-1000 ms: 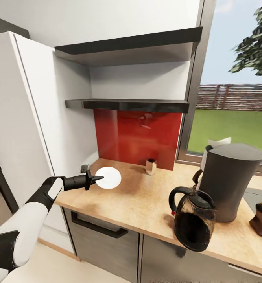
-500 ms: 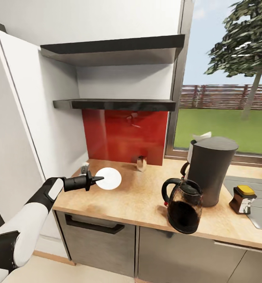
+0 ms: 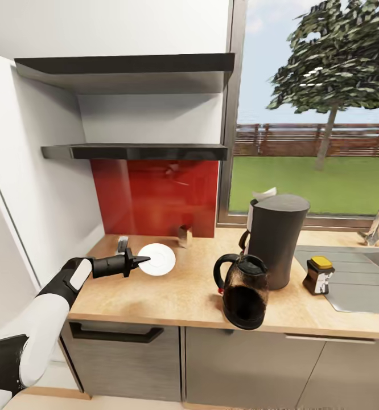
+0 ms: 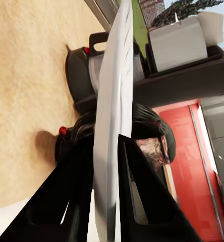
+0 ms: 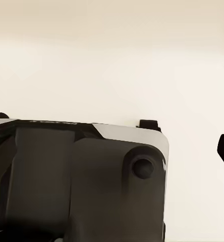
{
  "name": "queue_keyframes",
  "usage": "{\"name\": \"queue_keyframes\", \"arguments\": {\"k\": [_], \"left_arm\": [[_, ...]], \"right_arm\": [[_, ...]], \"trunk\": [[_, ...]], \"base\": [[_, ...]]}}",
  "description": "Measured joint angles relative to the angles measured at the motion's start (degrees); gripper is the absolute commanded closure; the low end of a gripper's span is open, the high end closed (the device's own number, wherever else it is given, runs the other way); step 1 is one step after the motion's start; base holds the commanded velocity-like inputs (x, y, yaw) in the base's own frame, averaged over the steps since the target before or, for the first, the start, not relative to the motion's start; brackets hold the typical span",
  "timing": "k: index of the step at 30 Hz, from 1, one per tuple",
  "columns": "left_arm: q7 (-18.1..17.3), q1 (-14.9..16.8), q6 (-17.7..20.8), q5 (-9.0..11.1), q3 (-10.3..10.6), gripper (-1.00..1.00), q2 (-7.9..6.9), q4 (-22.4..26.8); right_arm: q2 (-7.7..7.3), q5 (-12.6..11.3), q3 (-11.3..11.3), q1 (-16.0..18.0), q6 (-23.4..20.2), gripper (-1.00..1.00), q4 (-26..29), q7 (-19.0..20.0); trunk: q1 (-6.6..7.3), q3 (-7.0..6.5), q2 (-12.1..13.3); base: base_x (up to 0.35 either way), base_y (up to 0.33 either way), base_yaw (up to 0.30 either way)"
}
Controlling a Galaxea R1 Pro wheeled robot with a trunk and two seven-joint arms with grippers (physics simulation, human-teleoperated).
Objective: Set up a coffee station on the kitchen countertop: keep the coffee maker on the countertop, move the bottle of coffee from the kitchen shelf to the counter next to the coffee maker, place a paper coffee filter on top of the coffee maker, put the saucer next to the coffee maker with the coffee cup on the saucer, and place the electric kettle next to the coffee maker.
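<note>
**Saucer in my left pincer, coffee maker off to the right**

The saucer hangs just above the table, pinched by its near rim in my left pincer; both fingers clamp it edge-on. The coffee maker lies well to the right, with the electric kettle between, in front of it. My left arm reaches forward, roughly level. My right pincer's state I cannot tell.
</note>
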State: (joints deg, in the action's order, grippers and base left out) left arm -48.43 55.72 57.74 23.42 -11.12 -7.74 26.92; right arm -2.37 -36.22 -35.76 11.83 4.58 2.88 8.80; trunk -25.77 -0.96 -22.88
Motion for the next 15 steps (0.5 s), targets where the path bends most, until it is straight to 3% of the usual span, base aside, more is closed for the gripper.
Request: {"name": "queue_keyframes", "arguments": {"k": [15], "left_arm": [[0.00, -1.05, -0.03, -0.08, 0.01, 1.00, -0.09, 0.14]], "right_arm": [[0.00, 0.00, 0.00, 0.00, 0.00, -1.00, 0.00, 0.00]], "trunk": [[0.00, 0.00, 0.00]], "base": [[0.000, 0.000, -0.264]]}}
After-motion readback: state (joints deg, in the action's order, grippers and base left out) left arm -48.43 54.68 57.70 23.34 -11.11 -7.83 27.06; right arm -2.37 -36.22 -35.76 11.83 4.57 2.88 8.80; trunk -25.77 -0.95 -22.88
